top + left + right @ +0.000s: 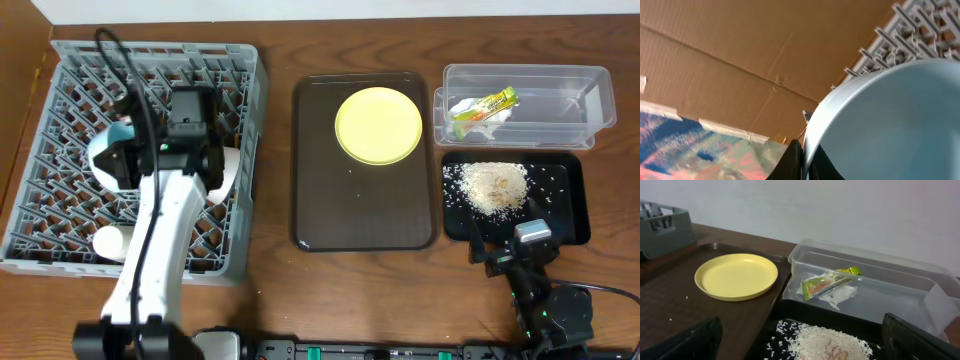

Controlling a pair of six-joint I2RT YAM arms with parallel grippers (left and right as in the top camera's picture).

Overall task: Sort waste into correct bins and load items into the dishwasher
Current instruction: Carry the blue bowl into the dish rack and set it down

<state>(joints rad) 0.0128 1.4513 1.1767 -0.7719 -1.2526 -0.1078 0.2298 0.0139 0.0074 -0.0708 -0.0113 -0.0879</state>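
Blue bowl (890,125) pinched by left hand (802,161) in rack (60,80) | right hand (800,327) spread, empty | wrapper (827,284) in tub (910,297)

Your left arm (155,250) is stretched forward, left hand (135,158) clamped on the light blue bowl (108,160) rim. Your right hand (505,250) sits low, fingers (690,340) spread wide.

Counter (278,150): brown wood grain, seen plainly from overhead. Brown tray (365,205): flat on the counter at centre, with rounded corners and a raised rim. Cardboard (740,50): creased sheet filling the upper left wrist view, with a blurred multicoloured surface (690,145) below it. White wall (815,210): behind the counter.
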